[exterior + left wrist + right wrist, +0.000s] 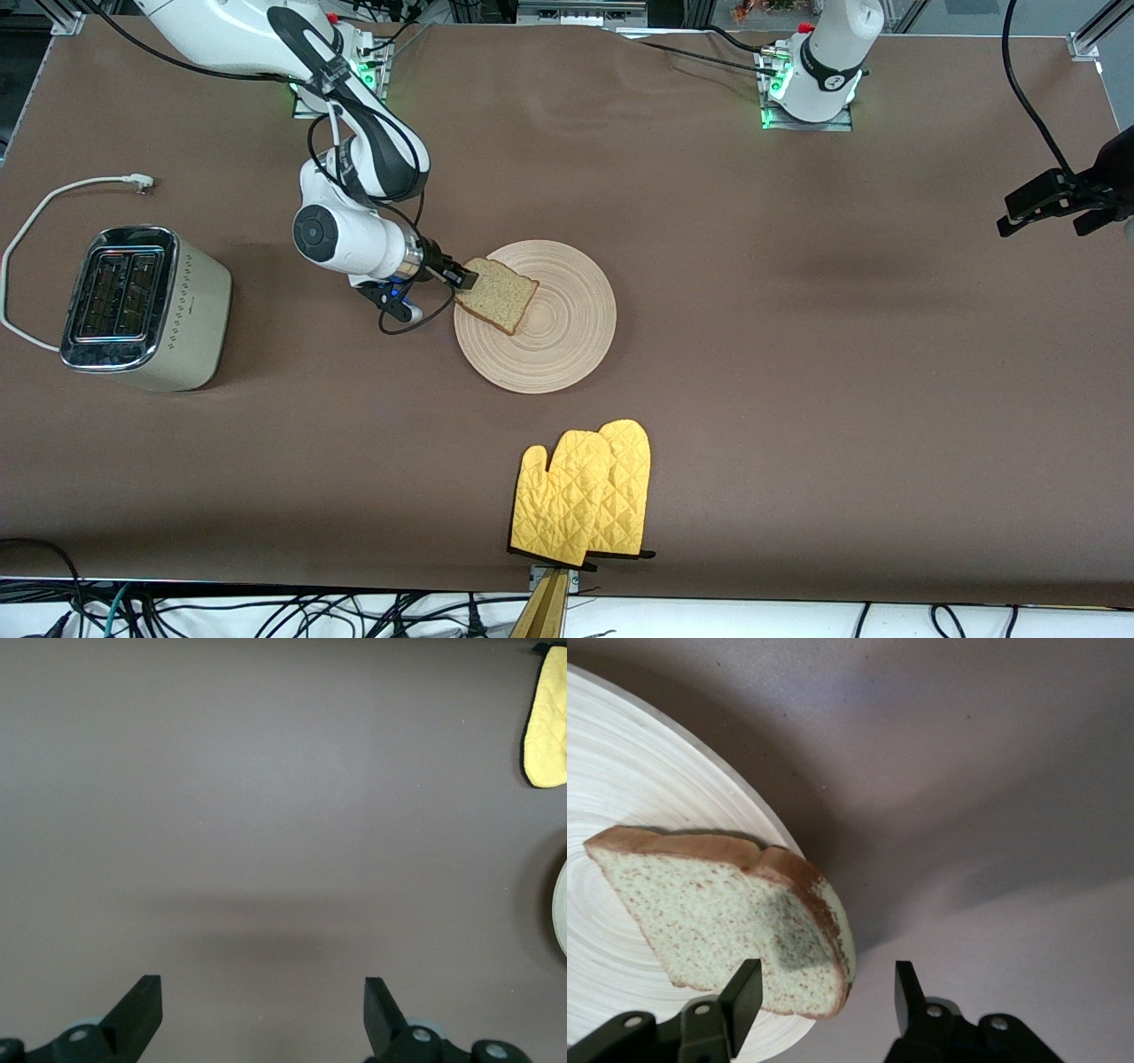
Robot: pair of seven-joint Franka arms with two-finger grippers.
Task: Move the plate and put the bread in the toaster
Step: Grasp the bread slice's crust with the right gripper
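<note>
The bread [498, 294] lies on the round wooden plate [549, 337] at mid-table, one corner sticking out past the rim toward the right arm's end. My right gripper [462, 276] is at that corner. In the right wrist view the bread [718, 912] reaches between the open fingers [744, 997] of the right gripper [826, 992], with a gap on one side, above the plate [638, 797]. The toaster [142, 306] stands at the right arm's end, slots up. My left gripper [1045, 226] waits open over bare table at the left arm's end, its own view showing the left gripper [263, 1010] empty.
A pair of yellow oven mitts [585, 496] lies near the table's front edge, nearer to the camera than the plate; one mitt [547, 722] shows in the left wrist view. The toaster's white cord [53, 199] loops on the brown cloth beside it.
</note>
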